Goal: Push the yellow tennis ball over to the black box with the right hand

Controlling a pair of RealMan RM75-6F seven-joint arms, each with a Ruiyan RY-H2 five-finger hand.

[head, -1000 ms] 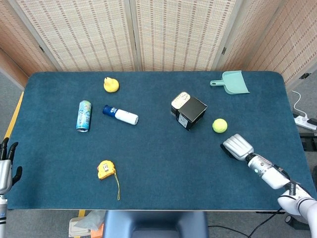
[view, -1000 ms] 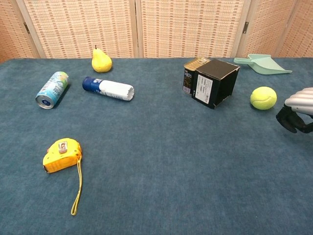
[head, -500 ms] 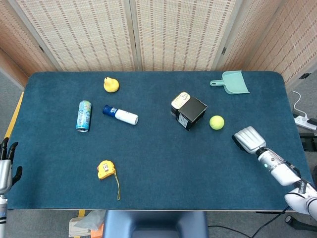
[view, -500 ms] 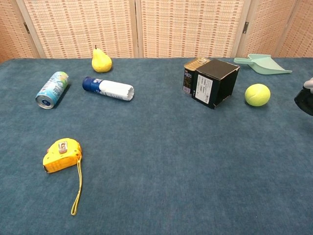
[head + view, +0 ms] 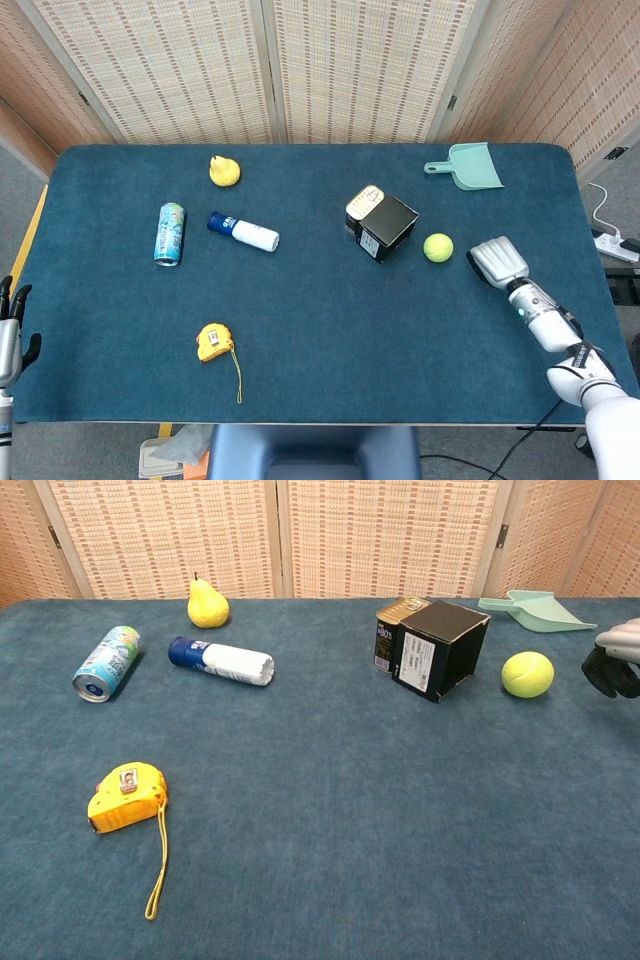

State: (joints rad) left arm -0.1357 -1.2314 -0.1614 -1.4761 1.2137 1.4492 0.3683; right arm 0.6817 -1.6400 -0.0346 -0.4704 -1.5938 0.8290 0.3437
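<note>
The yellow tennis ball point(image 5: 438, 247) point(image 5: 527, 674) lies on the blue table just right of the black box point(image 5: 385, 229) point(image 5: 440, 648), with a narrow gap between them. My right hand point(image 5: 497, 262) point(image 5: 615, 660) hovers low to the ball's right, a short way off and not touching it. Its fingers are held together and curled down, with nothing in them. My left hand point(image 5: 8, 335) hangs off the table's left edge, fingers apart and empty, seen only in the head view.
A tin can point(image 5: 364, 200) stands against the box's far left side. A teal dustpan point(image 5: 468, 167) lies at the back right. Further left lie a white bottle point(image 5: 243, 232), a drink can point(image 5: 169, 233), a pear point(image 5: 224, 171) and a yellow tape measure point(image 5: 213, 342).
The ball has rolled a little left toward the box and now rests. My right hand pulled back to the right, then moved further from me, level with the ball.
</note>
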